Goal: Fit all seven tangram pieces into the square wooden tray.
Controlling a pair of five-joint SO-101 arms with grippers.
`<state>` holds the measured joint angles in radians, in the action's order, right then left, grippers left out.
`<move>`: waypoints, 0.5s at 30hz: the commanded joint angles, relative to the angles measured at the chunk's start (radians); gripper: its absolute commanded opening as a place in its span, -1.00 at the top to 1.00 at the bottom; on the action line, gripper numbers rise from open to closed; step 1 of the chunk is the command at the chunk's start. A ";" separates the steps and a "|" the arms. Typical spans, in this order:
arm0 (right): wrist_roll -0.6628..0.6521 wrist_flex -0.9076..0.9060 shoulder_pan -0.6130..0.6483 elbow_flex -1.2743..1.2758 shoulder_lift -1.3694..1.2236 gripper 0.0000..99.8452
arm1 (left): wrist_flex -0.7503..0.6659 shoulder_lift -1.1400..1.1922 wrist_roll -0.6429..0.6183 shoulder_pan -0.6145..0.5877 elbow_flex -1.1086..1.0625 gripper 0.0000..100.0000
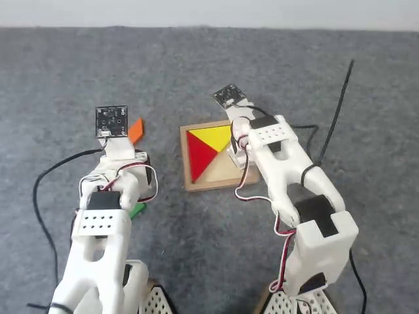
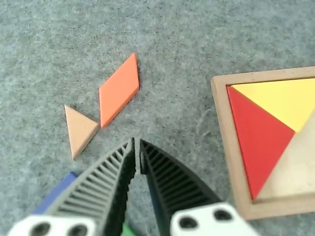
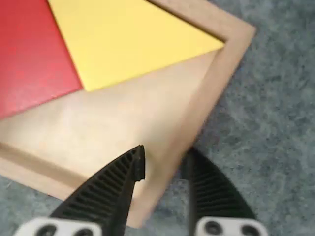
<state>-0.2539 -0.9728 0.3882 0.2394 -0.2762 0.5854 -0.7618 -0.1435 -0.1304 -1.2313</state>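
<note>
The square wooden tray [image 1: 185,160] lies mid-table and holds a red triangle [image 1: 200,154] and a yellow triangle [image 1: 216,136]; the rest of its floor is bare. My right gripper [image 3: 165,160] is open at the tray's [image 3: 216,73] right side, one finger over the bare floor and the other outside the rim. The yellow triangle [image 3: 123,39] and red triangle [image 3: 29,59] lie just beyond it. My left gripper [image 2: 137,145] is shut and hangs over the carpet left of the tray [image 2: 221,128]. Ahead of it lie an orange parallelogram [image 2: 118,88] and a small tan triangle [image 2: 78,129].
A blue piece [image 2: 56,194] and a green piece [image 2: 128,230] lie partly hidden under my left gripper's fingers; the green piece [image 1: 137,209] also peeks out beside the left arm. Grey carpet [image 1: 196,65] covers the table, and black cables trail along both sides.
</note>
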 commanded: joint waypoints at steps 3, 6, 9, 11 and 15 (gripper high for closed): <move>0.104 -0.065 0.004 -0.068 0.038 0.98 | -0.023 -0.040 -0.006 0.041 -0.001 0.97; 0.129 -0.142 0.007 -0.069 0.067 0.98 | -0.023 -0.040 -0.006 0.040 0.001 0.97; 0.170 -0.211 0.013 -0.064 0.087 0.99 | -0.021 -0.040 -0.006 0.040 0.001 0.97; 0.169 -0.243 0.013 -0.029 0.101 0.99 | -0.021 -0.040 -0.006 0.040 0.001 0.97; 0.175 -0.243 0.025 0.103 0.153 0.99 | -0.021 -0.040 -0.006 0.040 0.001 0.97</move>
<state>-0.0928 -1.1953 0.3897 0.2854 -0.2256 0.5854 -0.7649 -0.1419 -0.0967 -1.2436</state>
